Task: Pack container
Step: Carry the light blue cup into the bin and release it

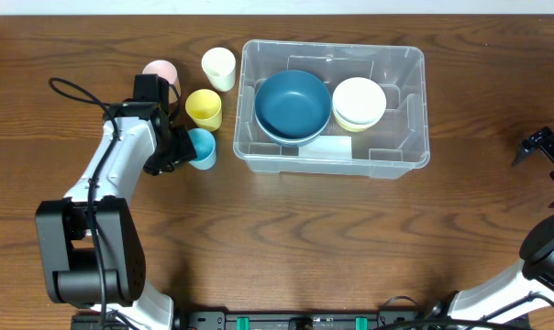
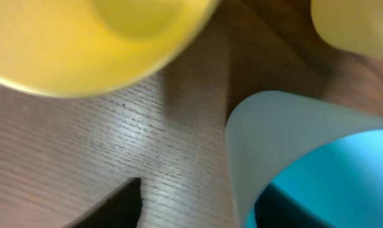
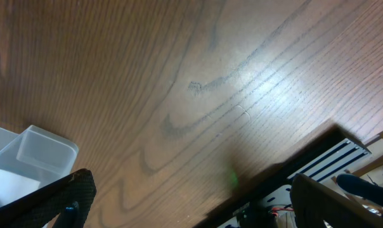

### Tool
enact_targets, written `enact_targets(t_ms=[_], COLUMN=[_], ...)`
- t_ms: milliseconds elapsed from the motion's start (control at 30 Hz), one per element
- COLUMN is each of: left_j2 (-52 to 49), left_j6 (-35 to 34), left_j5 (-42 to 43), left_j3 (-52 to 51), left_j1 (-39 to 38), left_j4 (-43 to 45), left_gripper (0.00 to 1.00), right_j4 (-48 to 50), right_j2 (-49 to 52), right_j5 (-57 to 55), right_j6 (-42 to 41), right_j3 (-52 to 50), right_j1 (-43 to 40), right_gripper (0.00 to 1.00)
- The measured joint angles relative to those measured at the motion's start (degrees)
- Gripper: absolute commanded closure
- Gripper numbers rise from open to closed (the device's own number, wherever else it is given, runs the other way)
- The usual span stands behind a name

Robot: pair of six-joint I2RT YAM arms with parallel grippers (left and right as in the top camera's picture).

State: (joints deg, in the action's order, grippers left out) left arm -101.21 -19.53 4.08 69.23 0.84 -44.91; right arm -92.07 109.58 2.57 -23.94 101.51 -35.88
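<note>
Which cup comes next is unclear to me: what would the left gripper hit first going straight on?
The light blue cup. The left gripper points straight at it, and the cup's rim fills the wrist view close ahead. Whether they already touch is hard to judge.

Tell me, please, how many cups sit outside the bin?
5: pink cup behind the left arm, white cup by the bin's corner, yellow cup nearer, another yellow cup hidden under the left arm, blue cup at the left end effector. The arm may hide more.

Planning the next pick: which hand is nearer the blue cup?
Left. The left hand is right at the blue cup; the right hand sits far off, past the container.
</note>
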Motion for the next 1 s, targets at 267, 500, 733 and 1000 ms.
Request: enact_targets(t_ms=[267, 500, 733, 1000], left_j2=[0.0, 0.0, 4.0, 23.4], left_j6=[0.0, 0.1, 0.1, -0.2], left_j5=[0.0, 0.0, 1.6, 2.8], left_j3=[0.0, 0.0, 2.6, 13.3], left_j1=[0.0, 0.0, 0.0, -0.2], left_j4=[0.0, -2.5, -10.0, -13.0], left_gripper=[0.94, 0.94, 0.94, 0.94], right_j4=[0.0, 0.0, 0.0, 0.0], right_j2=[0.0, 0.0, 0.0, 0.0], right_j5=[0.0, 0.0, 0.0, 0.0], right_j6=[0.0, 0.0, 0.0, 0.0], right_j3=[0.0, 0.0, 0.0, 0.0], right_j1=[0.0, 0.0, 0.0, 0.0], right_gripper=[0.01, 0.01, 0.01, 0.01])
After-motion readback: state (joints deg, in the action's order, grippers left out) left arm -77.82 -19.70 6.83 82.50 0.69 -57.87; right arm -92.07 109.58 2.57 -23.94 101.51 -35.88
